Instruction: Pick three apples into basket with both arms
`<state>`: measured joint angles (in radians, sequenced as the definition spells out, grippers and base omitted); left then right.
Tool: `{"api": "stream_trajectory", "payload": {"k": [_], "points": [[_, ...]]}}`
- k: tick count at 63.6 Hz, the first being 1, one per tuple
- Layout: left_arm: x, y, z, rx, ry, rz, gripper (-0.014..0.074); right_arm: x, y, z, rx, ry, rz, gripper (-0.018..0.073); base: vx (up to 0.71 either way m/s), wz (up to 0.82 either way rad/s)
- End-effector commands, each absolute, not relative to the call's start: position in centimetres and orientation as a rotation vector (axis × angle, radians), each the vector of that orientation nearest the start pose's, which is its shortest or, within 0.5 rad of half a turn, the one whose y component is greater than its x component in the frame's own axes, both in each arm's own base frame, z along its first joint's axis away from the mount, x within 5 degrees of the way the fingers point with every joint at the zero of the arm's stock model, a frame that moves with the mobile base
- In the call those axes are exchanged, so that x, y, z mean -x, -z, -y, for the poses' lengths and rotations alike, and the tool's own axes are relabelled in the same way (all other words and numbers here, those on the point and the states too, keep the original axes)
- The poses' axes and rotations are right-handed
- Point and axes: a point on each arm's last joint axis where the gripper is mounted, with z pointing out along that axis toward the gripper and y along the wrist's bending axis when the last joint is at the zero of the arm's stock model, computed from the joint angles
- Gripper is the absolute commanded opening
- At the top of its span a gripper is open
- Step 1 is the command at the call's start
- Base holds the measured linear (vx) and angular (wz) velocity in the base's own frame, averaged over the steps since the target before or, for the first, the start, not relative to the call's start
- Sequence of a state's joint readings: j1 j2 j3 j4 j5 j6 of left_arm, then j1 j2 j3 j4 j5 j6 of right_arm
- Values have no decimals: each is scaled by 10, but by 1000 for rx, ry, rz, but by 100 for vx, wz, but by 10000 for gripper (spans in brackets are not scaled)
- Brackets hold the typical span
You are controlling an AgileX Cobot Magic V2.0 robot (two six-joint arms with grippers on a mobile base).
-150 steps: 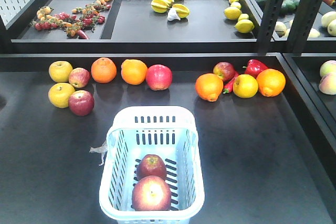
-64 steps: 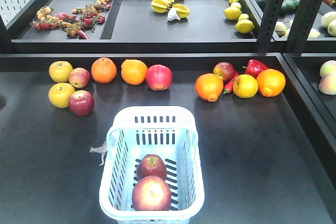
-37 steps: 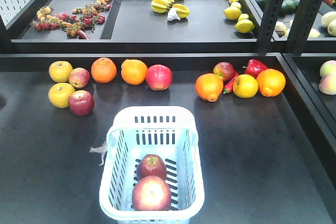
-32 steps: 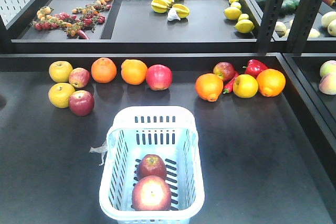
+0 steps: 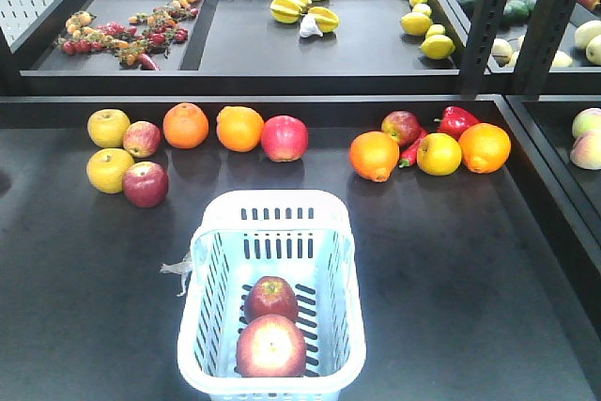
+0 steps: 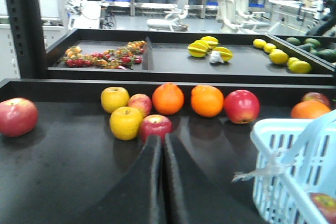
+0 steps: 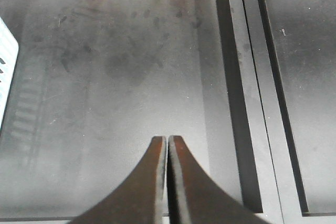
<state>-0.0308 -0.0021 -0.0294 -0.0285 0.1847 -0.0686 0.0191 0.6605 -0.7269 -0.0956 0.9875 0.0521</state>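
Both tools closed, empty; two glossy red apples (image 5: 270, 326) in basket (image 5: 202, 312).

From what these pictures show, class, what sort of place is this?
Probably a robotics lab set up like a grocery produce stand. Fruit lies in black display trays, a shopping basket holds two apples, and office chairs and shelving stand behind.

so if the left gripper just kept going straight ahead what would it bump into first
Most likely the dark red apple right ahead of the left gripper, whose jaws are shut. It sits just past the tips, beside a yellow apple. Depth is hard to judge from the wrist view, so the tips might slide along the black table first.
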Motion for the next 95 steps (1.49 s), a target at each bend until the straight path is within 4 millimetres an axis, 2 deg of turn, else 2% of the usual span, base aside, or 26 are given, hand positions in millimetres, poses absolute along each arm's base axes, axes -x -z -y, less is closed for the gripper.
{"api": "stream_trajectory", "payload": {"k": [1,12,81,88,95], "points": [[-53,-210,1,77,104,-1530,-8,-110,-330,6,-8,101,-2326,-9,0,0],[-56,-192,0,147,145,-1569,-8,-110,-330,6,-8,101,-2326,-9,0,0],[-56,-195,0,145,146,-1541,-8,-109,-328,7,-3,118,-2328,-9,0,0],[-56,-195,0,145,146,-1541,-8,-101,-322,9,6,140,-2271,-9,0,0],[-56,-195,0,145,146,-1541,-8,-95,-311,7,8,110,-2112,-9,0,0]]}}
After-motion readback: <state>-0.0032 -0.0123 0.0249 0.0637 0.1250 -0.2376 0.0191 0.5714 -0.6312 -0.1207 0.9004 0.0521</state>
